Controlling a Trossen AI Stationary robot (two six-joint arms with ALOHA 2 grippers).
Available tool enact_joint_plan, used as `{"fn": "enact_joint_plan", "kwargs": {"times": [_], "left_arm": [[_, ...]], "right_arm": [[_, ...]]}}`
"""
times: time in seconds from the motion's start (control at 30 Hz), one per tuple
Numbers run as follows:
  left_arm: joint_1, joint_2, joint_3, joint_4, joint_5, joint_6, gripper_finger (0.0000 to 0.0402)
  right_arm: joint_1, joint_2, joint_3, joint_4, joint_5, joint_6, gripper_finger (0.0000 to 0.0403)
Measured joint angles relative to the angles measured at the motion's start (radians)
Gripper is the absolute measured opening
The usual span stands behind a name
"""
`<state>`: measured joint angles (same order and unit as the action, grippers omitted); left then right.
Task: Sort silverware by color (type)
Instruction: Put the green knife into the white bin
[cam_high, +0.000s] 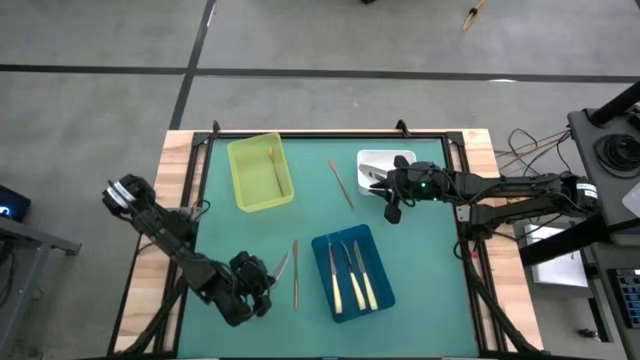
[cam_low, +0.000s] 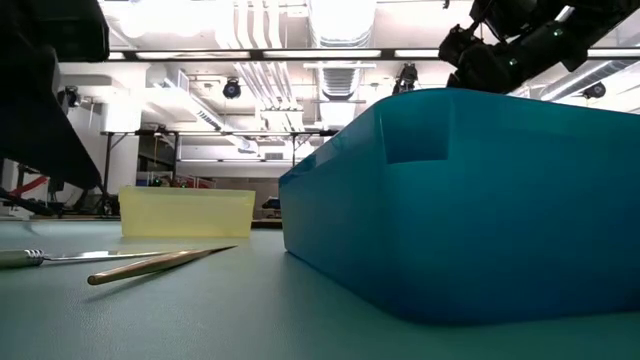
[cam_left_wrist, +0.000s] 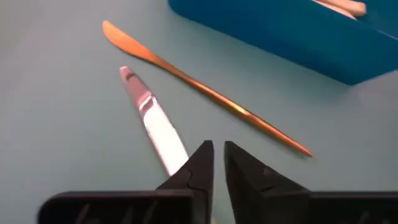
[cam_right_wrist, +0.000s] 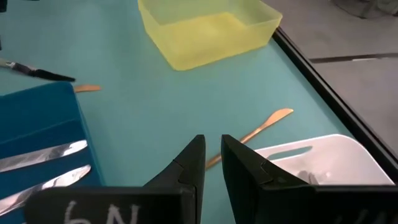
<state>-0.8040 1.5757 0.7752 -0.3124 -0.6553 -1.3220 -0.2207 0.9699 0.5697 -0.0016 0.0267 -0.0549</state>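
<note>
A silver knife (cam_left_wrist: 149, 115) lies on the green mat beside a gold knife (cam_left_wrist: 205, 87), both left of the blue tray (cam_high: 322, 250). My left gripper (cam_left_wrist: 217, 163) hovers low over the silver knife's handle end, its fingers almost together with nothing between the tips. The blue tray holds three cream-handled knives (cam_high: 352, 275). Another gold knife (cam_high: 341, 183) lies between the yellow tray (cam_high: 245, 190) and the white tray (cam_high: 372, 157). The yellow tray holds one gold piece (cam_high: 274, 168). My right gripper (cam_right_wrist: 212, 155) hangs slightly open above the white tray's left edge, holding nothing. My left gripper comes slanting down from the table's near left. The silver knife's handle end (cam_left_wrist: 176, 157) runs under one finger (cam_left_wrist: 198, 163), which hides it. I cannot tell whether the gripper touches it. The knife lies flat on the mat (cam_low: 60, 257).
The black frame (cam_high: 330, 133) borders the mat. Bare mat lies in the middle between the trays (cam_high: 300, 215). Cables and a stand sit off the table's right side (cam_high: 560, 200). In the low view the blue tray (cam_low: 470, 200) fills the right half.
</note>
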Motion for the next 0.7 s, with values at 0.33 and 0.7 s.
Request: {"fn": "enact_joint_plan", "kwargs": {"times": [0.33, 0.7], "left_arm": [[0.01, 0.093, 0.138, -0.218, 0.008, -0.039, 0.0171], [0.004, 0.15, 0.17, -0.282, 0.005, -0.112, 0.0243]], "right_arm": [[0.0, 0.0, 0.0, 0.023, 0.003, -0.027, 0.0043], [0.0, 0.0, 0.0, 0.037, 0.002, -0.036, 0.0043]]}}
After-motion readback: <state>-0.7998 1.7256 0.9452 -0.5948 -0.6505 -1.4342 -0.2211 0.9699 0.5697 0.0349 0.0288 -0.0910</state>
